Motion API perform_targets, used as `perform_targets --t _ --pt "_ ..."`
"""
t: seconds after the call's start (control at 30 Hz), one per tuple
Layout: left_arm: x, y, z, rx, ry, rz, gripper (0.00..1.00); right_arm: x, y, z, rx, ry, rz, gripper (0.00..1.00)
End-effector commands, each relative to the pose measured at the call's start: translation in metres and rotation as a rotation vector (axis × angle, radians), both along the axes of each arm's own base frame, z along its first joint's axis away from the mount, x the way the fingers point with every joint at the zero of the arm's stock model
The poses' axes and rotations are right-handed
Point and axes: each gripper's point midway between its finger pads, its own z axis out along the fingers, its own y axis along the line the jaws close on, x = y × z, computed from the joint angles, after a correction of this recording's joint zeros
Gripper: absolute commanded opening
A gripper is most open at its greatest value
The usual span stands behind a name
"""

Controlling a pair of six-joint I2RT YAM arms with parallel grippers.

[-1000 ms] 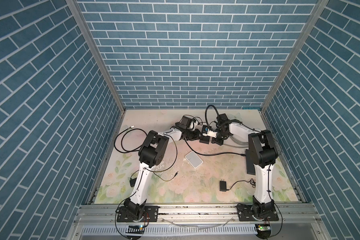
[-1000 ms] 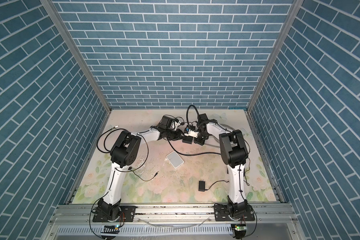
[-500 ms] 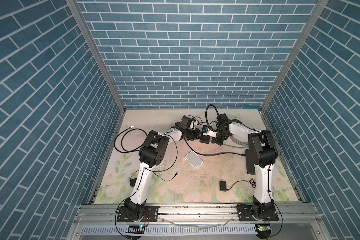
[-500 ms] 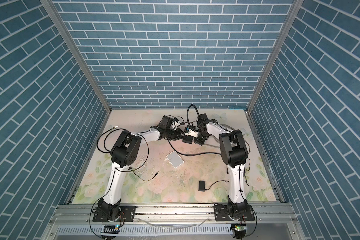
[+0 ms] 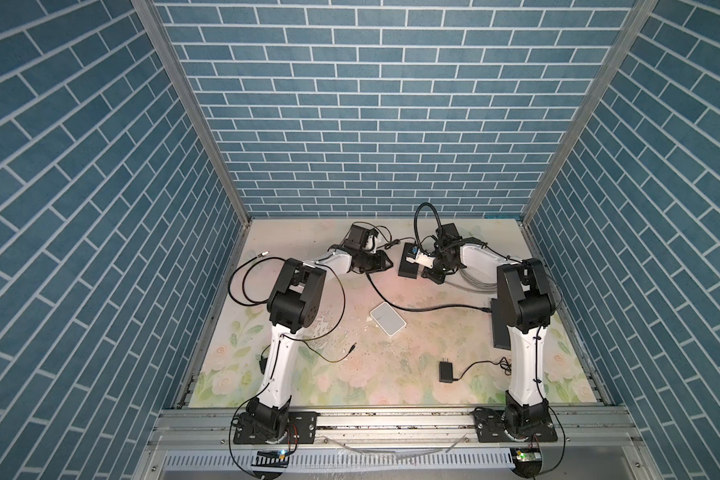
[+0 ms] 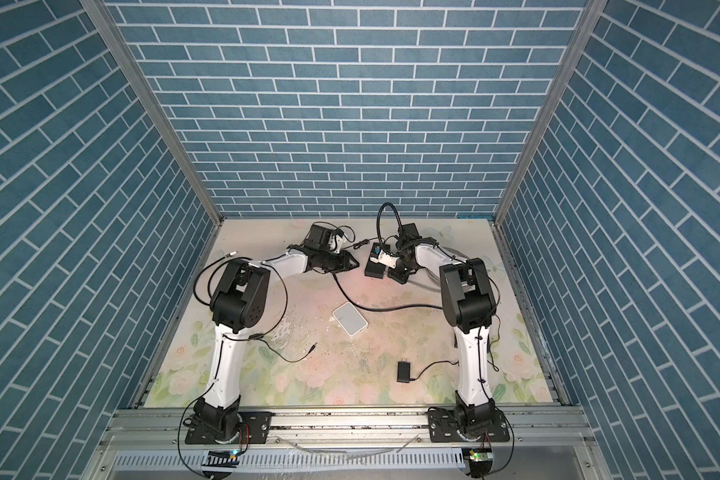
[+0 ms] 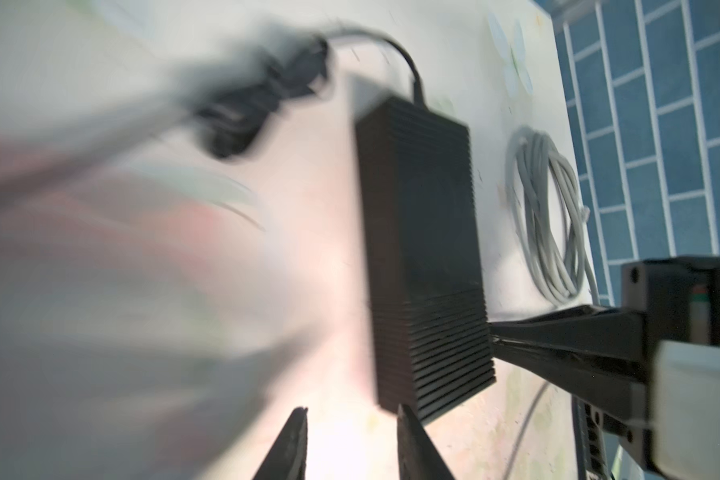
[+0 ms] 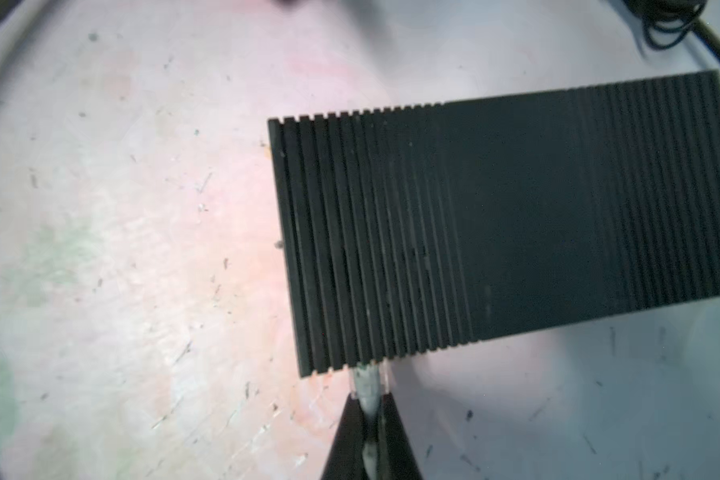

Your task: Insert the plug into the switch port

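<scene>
Plug (image 8: 368, 376) is sitting at the switch (image 8: 516, 216), its clear nose touching the long side edge near one ribbed end. The right hand (image 8: 369, 401) is gripping it by the tail, jaws pressed shut where the grey cable (image 8: 368, 415) enters. The switch is lying flat on the counter (image 8: 121, 249), at the far middle in both top views.

I am noting the left hand (image 7: 352, 411) standing open and empty, just beside the switch. One finger (image 7: 412, 444) overlaps a switch corner in the left wrist view, and I cannot tell whether it is touching.

I am judging the step in hand to be the insertion itself. The port face is hidden in every view, so I cannot tell whether the plug is lined up with a port, partly entered, or only resting against the housing.

The next move is for the right hand to open and let go of the plug. The switch looks free to slide, and I am expecting the left hand will move further away from it while the right hand lets go.
</scene>
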Motion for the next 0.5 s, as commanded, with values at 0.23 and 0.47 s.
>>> perform_targets --t 0.23,0.47 --pt "0.000 0.053 0.064 0.205 -0.193 0.034 0.52 0.022 -0.010 0.022 0.019 -0.087 -0.048 0.35" --pt "-0.007 0.101 0.087 0.473 -0.291 0.077 1.00 0.012 -0.018 0.076 0.053 -0.172 -0.104 0.99"
